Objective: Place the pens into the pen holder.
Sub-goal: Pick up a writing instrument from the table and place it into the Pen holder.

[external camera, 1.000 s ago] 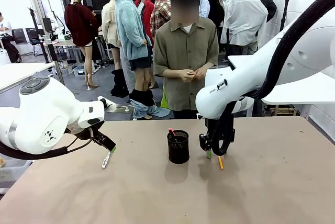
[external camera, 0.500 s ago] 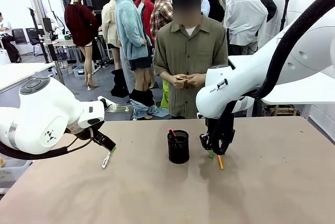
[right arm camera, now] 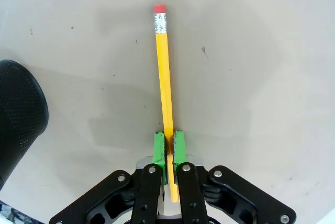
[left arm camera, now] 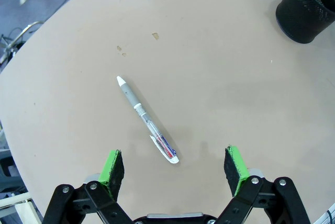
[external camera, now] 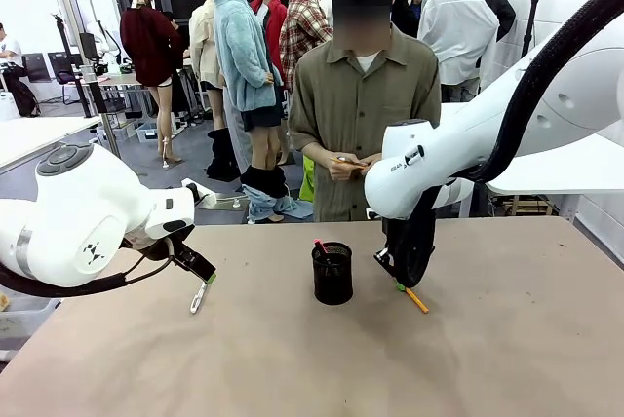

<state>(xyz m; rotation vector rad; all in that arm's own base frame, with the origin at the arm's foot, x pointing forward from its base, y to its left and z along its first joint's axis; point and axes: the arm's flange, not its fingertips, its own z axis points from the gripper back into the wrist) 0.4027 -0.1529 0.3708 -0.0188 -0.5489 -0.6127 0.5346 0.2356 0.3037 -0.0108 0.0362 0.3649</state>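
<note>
1. Left gripper (left arm camera: 174,164): jaws spread wide, holding nothing, poised low over the table's left part.
2. White pen (left arm camera: 146,122): lies flat toward the left edge, just ahead of the green pads (left arm camera: 112,165), untouched.
3. Pen holder (external camera: 332,276): black mesh cup, upright, mid-table and nearer the far edge. One red-tipped pen (external camera: 319,246) stands in it, leaning left.
4. Right gripper (right arm camera: 168,148): pads clamped on a yellow pencil (right arm camera: 163,77) around its middle, the eraser end jutting well ahead. It sits just right of the holder, low at the surface. Whether the eraser end rests on the table cannot be told.
5. Step in hand, as judged: grasp made, lift due. The hold is near the pencil's middle; raise it slowly. Swing it upright before crossing the rim, keep clear of the leaning pen, and release only once the lower end is inside the mesh.
6. Table (external camera: 292,368): tan, matte, a few faint specks.
7. Room: a person stands at the far edge, hands (external camera: 343,162) together at the waist around something thin and orange. Other tables stand far left.
</note>
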